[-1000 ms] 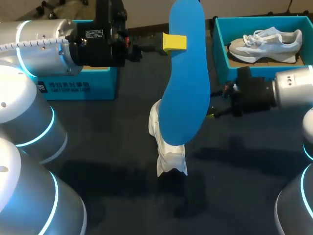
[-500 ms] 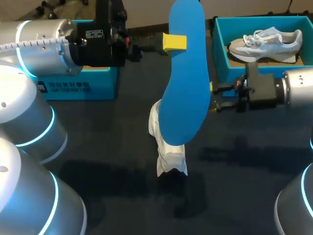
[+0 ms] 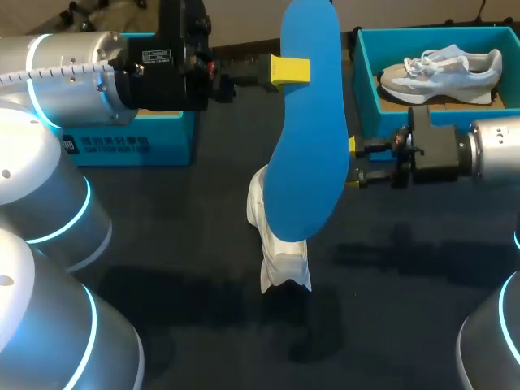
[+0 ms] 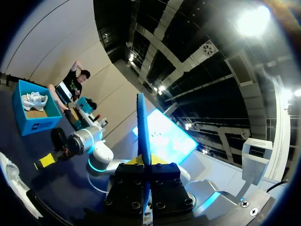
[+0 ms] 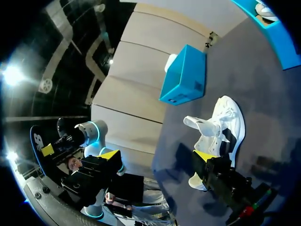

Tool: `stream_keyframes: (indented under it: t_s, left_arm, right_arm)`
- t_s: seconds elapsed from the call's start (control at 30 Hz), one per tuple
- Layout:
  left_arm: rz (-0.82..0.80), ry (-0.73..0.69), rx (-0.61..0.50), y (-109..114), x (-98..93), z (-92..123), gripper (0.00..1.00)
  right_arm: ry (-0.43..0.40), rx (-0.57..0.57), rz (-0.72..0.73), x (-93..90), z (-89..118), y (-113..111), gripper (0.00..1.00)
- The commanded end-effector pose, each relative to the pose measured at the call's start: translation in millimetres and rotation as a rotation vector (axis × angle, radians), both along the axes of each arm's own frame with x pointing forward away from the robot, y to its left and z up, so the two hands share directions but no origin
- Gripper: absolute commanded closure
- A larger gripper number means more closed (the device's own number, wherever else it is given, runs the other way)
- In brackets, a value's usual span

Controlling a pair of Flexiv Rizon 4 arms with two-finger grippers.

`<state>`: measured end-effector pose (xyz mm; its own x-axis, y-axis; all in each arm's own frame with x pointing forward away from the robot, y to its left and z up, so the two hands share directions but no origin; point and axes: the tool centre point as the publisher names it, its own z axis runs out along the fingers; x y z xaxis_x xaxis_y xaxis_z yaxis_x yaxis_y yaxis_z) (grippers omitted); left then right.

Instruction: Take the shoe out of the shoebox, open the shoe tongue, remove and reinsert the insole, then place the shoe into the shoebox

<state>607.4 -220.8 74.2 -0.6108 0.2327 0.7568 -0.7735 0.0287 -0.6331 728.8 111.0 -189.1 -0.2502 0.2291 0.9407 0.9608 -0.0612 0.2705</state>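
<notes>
My left gripper [image 3: 290, 71] is shut on a blue insole [image 3: 309, 122] and holds it upright, high over the table. In the left wrist view the insole [image 4: 142, 127] stands edge-on between the fingers of that gripper [image 4: 143, 162]. Below it a white shoe [image 3: 280, 260] lies on the dark table, its tongue pulled out [image 5: 200, 123]. My right gripper [image 3: 353, 162] is open, well below the insole's right edge, holding nothing. In the right wrist view the white shoe [image 5: 218, 127] lies ahead of this gripper [image 5: 157, 157].
The open blue shoebox [image 3: 366, 89] at the back right holds a second grey-white shoe [image 3: 443, 73]. A blue lid or box [image 3: 138, 146] stands at the back left, behind my left arm. Bare dark table stretches in front of the shoe.
My right wrist has turned and drawn slightly to the right, so its two yellow tips now stand one above the other. The left arm and insole have not moved.
</notes>
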Motion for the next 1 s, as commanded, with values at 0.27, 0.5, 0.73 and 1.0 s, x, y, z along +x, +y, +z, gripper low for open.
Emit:
stream_keyframes:
  t_s: [0.27,0.5,0.73,1.0]
  left_arm:
    - [-0.001,0.000,0.001,-0.6,-0.2,-1.0,1.00]
    - [0.025,-0.211,-0.001,-3.6,2.8,-4.7,1.00]
    - [0.050,-0.455,-0.002,6.1,13.8,-15.6,1.00]
    - [0.048,-0.780,0.016,18.3,21.3,-40.9,1.00]
  right_arm:
    - [0.003,0.004,-0.009,-0.3,-0.7,0.5,0.00]
    - [0.036,0.011,-0.042,1.0,6.9,-1.6,0.00]
    - [0.046,0.018,-0.054,2.0,10.4,-3.1,0.00]
    - [0.046,0.018,-0.054,2.0,10.4,-3.1,0.00]
